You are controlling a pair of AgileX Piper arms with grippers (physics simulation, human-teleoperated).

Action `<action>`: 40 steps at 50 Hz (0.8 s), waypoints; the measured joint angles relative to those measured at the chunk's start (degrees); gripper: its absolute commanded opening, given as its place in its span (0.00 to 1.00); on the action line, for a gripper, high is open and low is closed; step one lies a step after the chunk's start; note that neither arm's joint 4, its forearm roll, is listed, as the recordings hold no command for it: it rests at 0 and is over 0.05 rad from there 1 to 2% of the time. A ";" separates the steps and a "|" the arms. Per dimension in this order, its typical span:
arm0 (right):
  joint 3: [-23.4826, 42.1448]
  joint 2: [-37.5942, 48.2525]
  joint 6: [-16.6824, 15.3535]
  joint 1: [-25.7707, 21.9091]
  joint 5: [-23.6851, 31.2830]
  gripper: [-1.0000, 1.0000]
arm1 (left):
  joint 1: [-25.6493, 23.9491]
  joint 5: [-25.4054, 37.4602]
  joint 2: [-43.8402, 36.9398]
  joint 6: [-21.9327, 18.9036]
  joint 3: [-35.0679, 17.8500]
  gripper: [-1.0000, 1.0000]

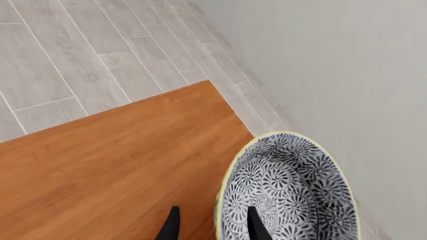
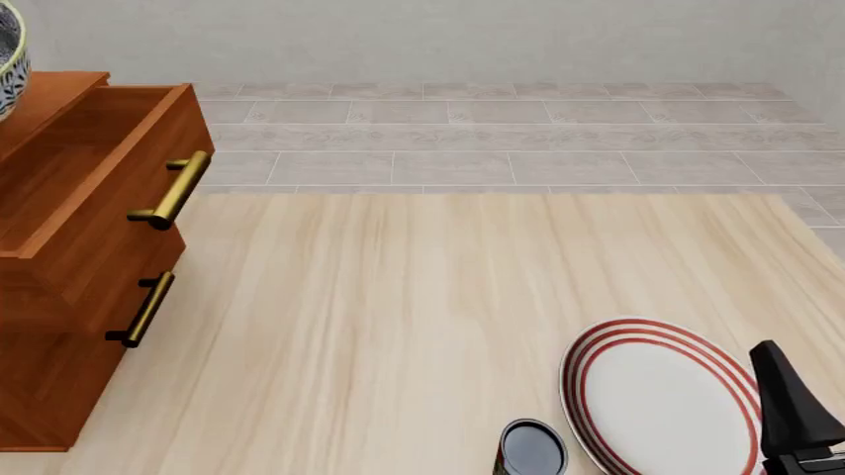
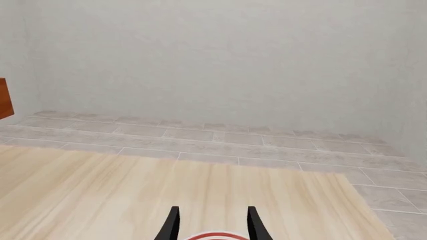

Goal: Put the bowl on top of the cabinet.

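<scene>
1. I judge the carry to be at its last stage: my left tool [image 1: 212,227] grips the bowl [image 1: 288,192] by the rim, one finger inside the patterned wall and one outside, with the reddish-brown top of the cabinet [image 1: 113,170] right below it.
2. In the front view only a sliver of the bowl [image 2: 11,59] shows at the picture's edge, above the cabinet [image 2: 79,287]; I cannot tell whether its base touches the wood yet.
3. My next move, as I see it: lower until the base sits flat, well in from the corner, then let go and lift clear.
4. The bowl is empty inside. The cabinet's upper drawer stands pulled out, and I see nothing in it.
5. My right tool [image 3: 212,222] idles with fingers apart, holding nothing, over the red-ringed plate [image 2: 667,396] on the surface [image 2: 422,297].
</scene>
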State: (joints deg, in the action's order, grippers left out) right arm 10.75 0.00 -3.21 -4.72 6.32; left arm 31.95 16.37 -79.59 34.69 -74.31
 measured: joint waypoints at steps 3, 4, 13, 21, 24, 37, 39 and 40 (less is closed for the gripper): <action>0.09 0.00 -0.03 -0.02 0.05 1.00 | -0.27 -0.06 -0.09 -0.04 0.20 1.00; 0.11 0.00 -0.04 -0.03 0.06 1.00 | -0.32 -0.07 -0.09 -0.07 0.22 1.00; 0.24 0.00 -0.09 -0.11 0.13 1.00 | -0.75 -0.03 0.03 -0.24 0.36 1.00; 0.32 0.00 -0.11 -0.15 0.19 1.00 | -1.10 -0.02 0.26 -0.36 0.69 1.00; 0.32 0.00 -0.12 -0.17 0.20 1.00 | -1.31 0.04 0.46 -0.37 0.94 1.00; 0.14 0.00 -0.24 -0.38 0.14 1.00 | -1.76 0.77 2.36 -1.33 1.22 1.00; 0.10 0.00 -0.26 -0.44 0.12 1.00 | -1.75 0.88 2.81 -1.56 1.21 1.00; 0.07 0.00 -0.27 -0.47 0.11 1.00 | -1.72 0.93 3.03 -1.71 1.18 1.00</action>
State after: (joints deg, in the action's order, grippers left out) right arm 10.82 0.00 -3.48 -5.19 6.43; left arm 30.23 17.30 -76.56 32.98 -73.13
